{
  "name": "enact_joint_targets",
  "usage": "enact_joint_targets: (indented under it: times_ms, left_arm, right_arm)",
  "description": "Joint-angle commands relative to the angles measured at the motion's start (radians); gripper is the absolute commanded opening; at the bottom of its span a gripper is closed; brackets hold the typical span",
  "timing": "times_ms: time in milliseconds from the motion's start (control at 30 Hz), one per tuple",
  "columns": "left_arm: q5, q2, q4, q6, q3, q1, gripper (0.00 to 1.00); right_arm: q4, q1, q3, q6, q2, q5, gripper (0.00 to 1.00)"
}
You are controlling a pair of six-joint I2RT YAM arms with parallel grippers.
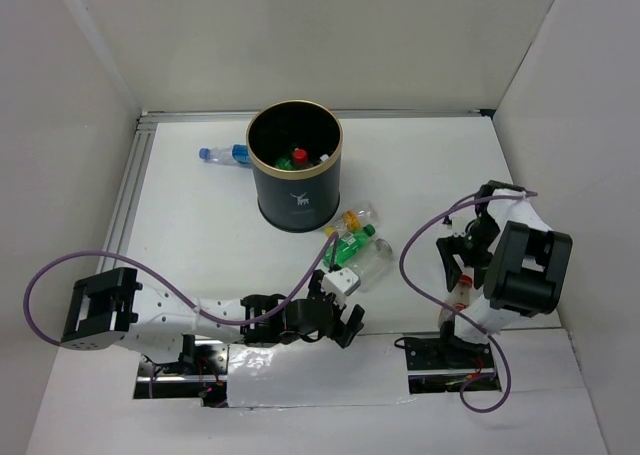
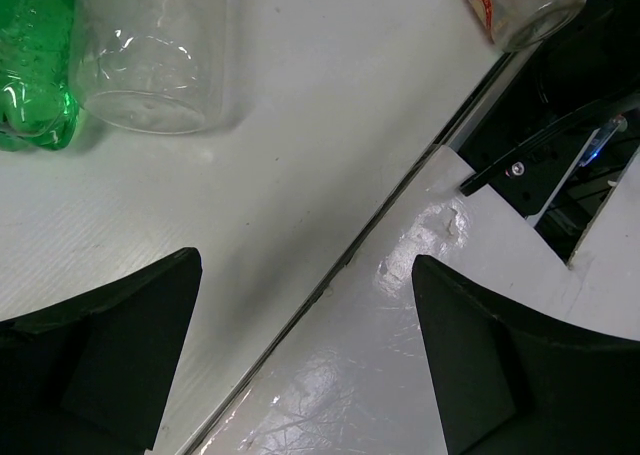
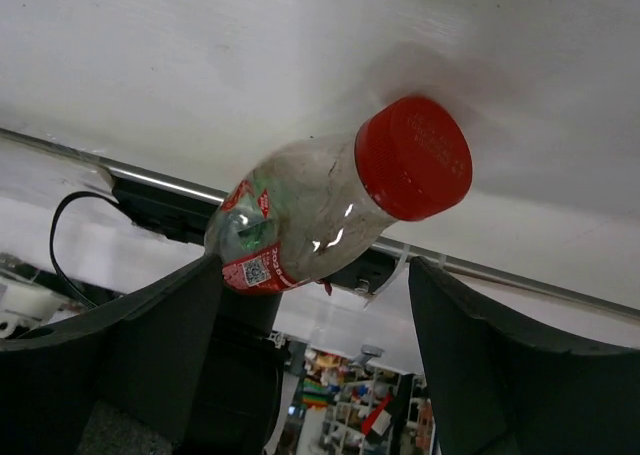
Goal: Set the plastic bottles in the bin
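The dark green bin (image 1: 296,203) stands at the back centre with bottles inside, one red-capped (image 1: 298,157). A blue-capped bottle (image 1: 224,155) lies behind it on the left. A yellow-capped bottle (image 1: 355,217), a green bottle (image 1: 352,246) and a clear bottle (image 1: 376,261) lie in a cluster in front of the bin. The green bottle (image 2: 35,65) and clear bottle (image 2: 160,60) also show in the left wrist view. My left gripper (image 1: 350,320) (image 2: 305,265) is open and empty, just short of the cluster. My right gripper (image 1: 458,267) (image 3: 315,267) is open around a lying red-capped bottle (image 1: 461,291) (image 3: 320,210).
The base plate seam and the right arm's mount (image 2: 560,145) lie just right of the left gripper. White walls enclose the table on the left, back and right. A metal rail (image 1: 130,190) runs along the left edge.
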Motion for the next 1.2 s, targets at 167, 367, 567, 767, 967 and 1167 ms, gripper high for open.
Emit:
enact_joint_targets:
  times_ms: [167, 367, 567, 767, 967, 1167]
  left_arm:
    - [0.0, -0.021, 0.037, 0.013, 0.003, 0.001, 0.99]
    - [-0.02, -0.032, 0.014, 0.013, 0.003, 0.001, 0.99]
    - [-0.04, -0.041, -0.027, 0.004, 0.003, 0.001, 0.99]
    - [-0.06, -0.041, -0.082, -0.016, 0.047, 0.001, 0.99]
    - [-0.139, -0.12, -0.214, -0.079, 0.081, 0.001, 0.99]
    - [-0.276, -0.303, -0.36, -0.162, 0.128, 0.028, 0.99]
  right_arm:
    - [0.055, -0.024, -0.021, 0.023, 0.116, 0.008, 0.82]
    - [0.119, -0.034, -0.03, 0.05, 0.199, -0.001, 0.81]
    - [0.173, -0.044, -0.056, 0.07, 0.241, 0.013, 0.69]
    - [0.182, -0.044, -0.003, 0.07, 0.286, -0.044, 0.44]
    - [0.033, -0.044, 0.193, -0.09, 0.231, -0.226, 0.0]
    - [-0.059, 0.011, 0.881, -0.186, 0.222, -0.447, 0.0]
